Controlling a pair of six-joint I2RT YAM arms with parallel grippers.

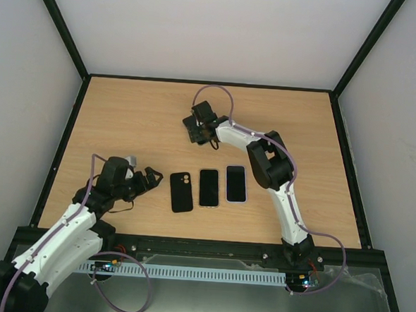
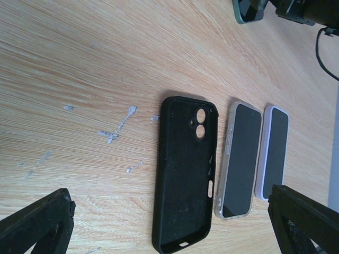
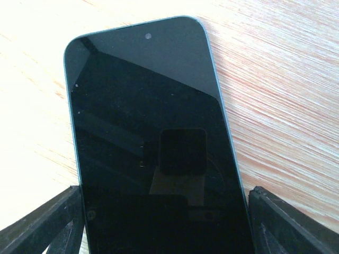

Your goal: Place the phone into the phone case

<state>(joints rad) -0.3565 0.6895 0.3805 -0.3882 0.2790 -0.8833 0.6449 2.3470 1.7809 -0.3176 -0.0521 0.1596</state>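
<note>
Light wood-grain table [image 1: 125, 123] inside plain white walls [image 1: 216, 29], black frame posts [image 1: 60, 24] at the corners.

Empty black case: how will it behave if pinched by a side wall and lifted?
The case is probably light and a bit floppy: it's an empty thin-walled shell, open side up. Its matte, dust-flecked inside suggests a grippy, rubbery surface, so it is unlikely to slip. Lying flat, it should slide rather than tip if pushed.
</note>
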